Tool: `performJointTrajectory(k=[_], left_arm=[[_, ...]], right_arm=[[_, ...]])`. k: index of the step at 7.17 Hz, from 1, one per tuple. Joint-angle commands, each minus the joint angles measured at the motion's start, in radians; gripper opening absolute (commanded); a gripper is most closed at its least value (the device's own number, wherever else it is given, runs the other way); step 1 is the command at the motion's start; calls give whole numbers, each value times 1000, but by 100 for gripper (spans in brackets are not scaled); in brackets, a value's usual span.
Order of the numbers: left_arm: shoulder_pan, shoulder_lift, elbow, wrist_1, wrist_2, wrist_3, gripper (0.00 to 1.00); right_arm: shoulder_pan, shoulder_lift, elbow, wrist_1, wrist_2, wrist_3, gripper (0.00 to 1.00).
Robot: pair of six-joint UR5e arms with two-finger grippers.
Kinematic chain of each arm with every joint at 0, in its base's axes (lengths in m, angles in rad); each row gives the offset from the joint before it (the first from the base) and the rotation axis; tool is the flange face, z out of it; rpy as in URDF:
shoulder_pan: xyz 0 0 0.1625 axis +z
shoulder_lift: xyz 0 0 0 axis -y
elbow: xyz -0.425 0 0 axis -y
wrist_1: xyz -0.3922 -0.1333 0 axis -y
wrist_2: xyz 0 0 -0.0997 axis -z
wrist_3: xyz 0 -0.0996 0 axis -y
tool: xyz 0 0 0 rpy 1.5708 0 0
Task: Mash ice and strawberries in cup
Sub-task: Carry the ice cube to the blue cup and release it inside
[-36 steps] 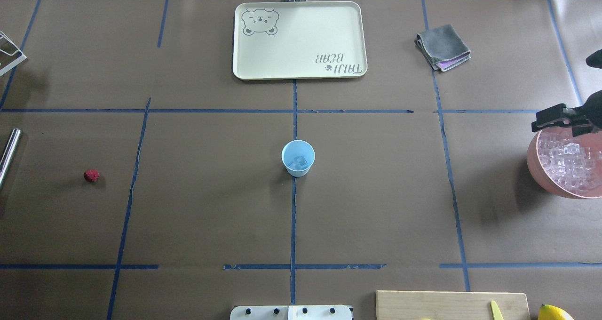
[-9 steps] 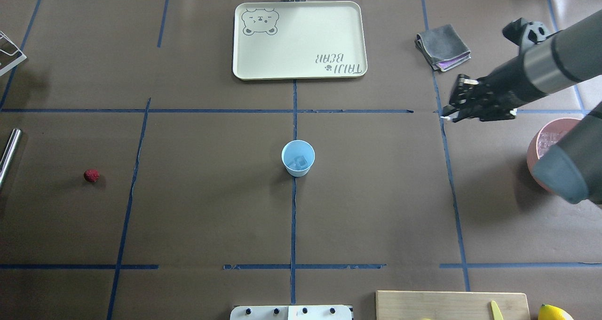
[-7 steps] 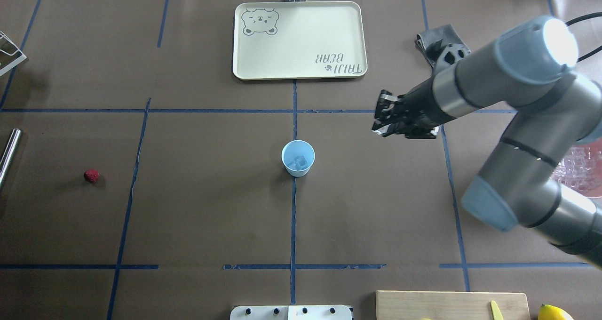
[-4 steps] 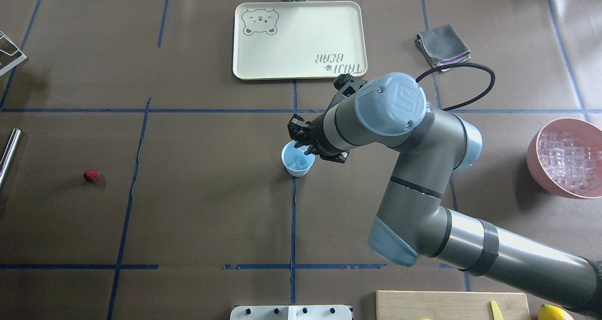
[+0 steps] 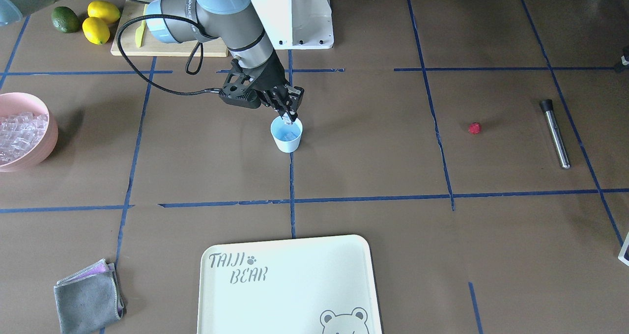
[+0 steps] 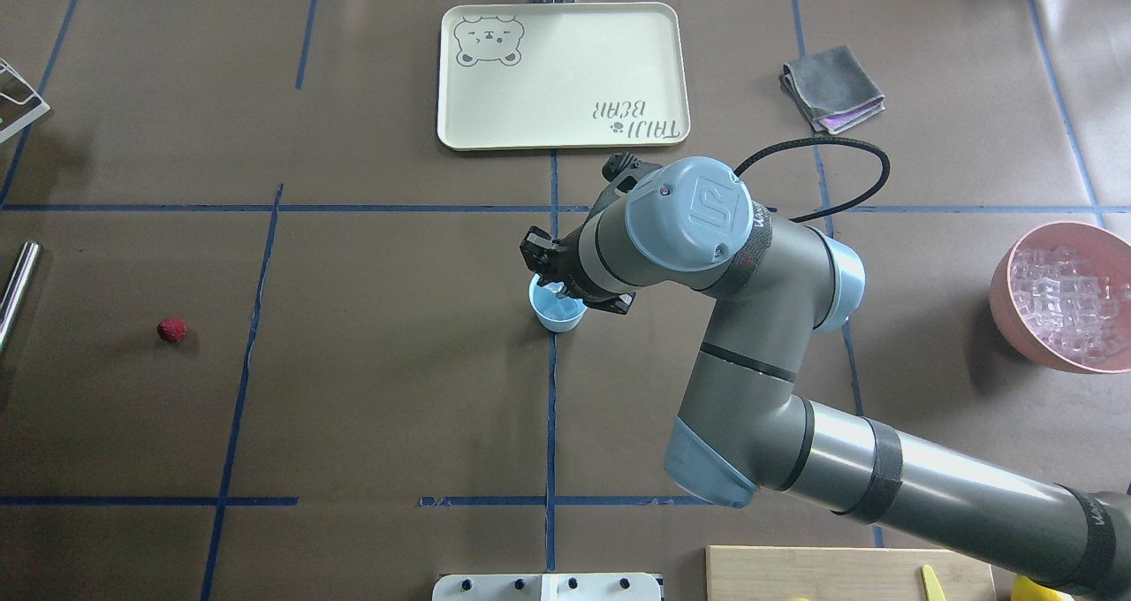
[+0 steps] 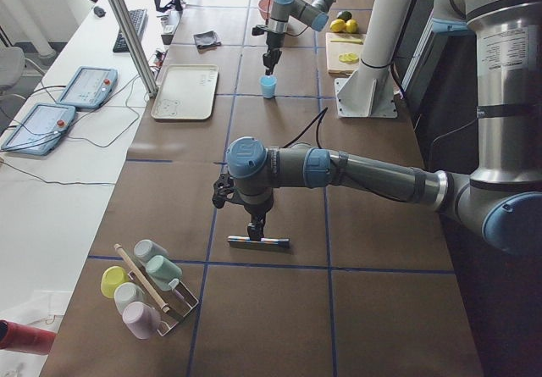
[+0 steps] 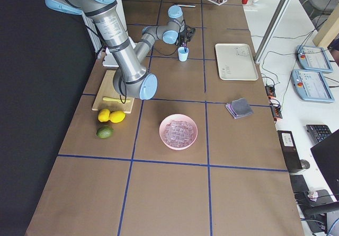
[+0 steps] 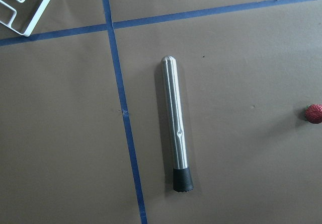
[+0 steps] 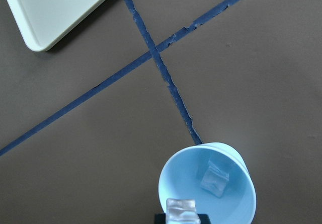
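The light-blue cup [image 6: 558, 316] stands at the table's centre with one ice cube [image 10: 216, 178] inside it. My right gripper [image 5: 290, 118] hangs just above the cup's rim [image 10: 166, 183], shut on another ice cube [image 10: 180, 211]. The red strawberry [image 6: 172, 330] lies far left on the table, also in the left wrist view [image 9: 314, 113]. My left gripper [image 7: 257, 227] hovers over a steel muddler [image 9: 176, 126]; it is open.
A pink bowl [image 6: 1003, 309] full of ice sits at the right edge. A cream tray [image 6: 565, 75] and a folded grey cloth [image 6: 832, 88] lie at the back. Lemons [image 5: 100, 22] and a cutting board [image 5: 172, 49] are near the base. A cup rack [image 7: 148, 284] stands at the left end.
My right arm swung left from the pink bowl to just above the cup, carrying an ice cube. The cup, strawberry and muddler have not moved.
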Motion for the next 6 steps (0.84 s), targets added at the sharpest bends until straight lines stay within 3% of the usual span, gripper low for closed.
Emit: performJointTrajectory(k=[1,5,6], left_arm=[[-1,1,0,0,0,0,100],[-1,1,-5,0,0,0,100],[7,-5,8,-2,0,1,100]], right_arm=[[-1,-4,-3,-6,0,2,99],[36,-24,26,-35,26,-7,100],[109,-83,129,-122,118,-32,100]])
